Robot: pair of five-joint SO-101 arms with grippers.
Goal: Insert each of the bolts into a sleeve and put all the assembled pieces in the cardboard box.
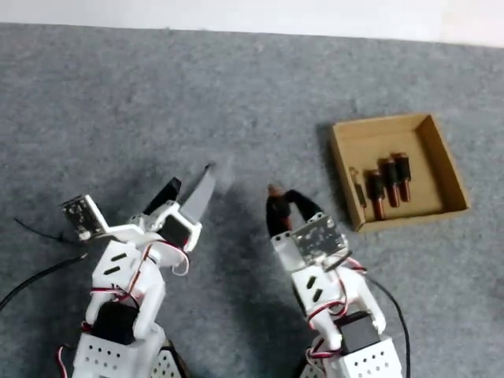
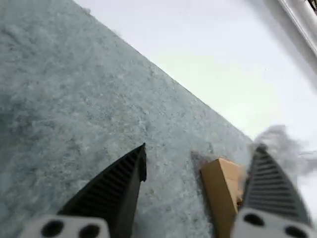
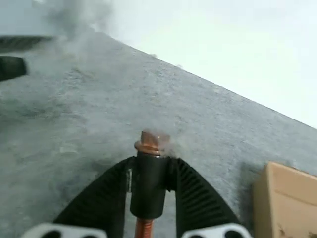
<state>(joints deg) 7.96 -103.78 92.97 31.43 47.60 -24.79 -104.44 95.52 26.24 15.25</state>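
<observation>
In the left wrist view, cardboard box (image 2: 220, 191) partly hidden behind a finger (image 2: 270, 186) of the left gripper (image 2: 201, 147) and cropped by the frame edge. In the right wrist view, bolt (image 3: 149, 140) hidden mid-length inside the sleeve (image 3: 147, 186), shank cut off at the edge, box cropped to one corner. From above, too small to make out: the thin pale item (image 1: 358, 187) beside the three dark pieces (image 1: 390, 183) in the box; blurred, the left gripper's pale finger (image 1: 206, 187).

Black-sleeved copper bolt (image 3: 147, 186); perhaps three in box (image 1: 375, 150)
</observation>
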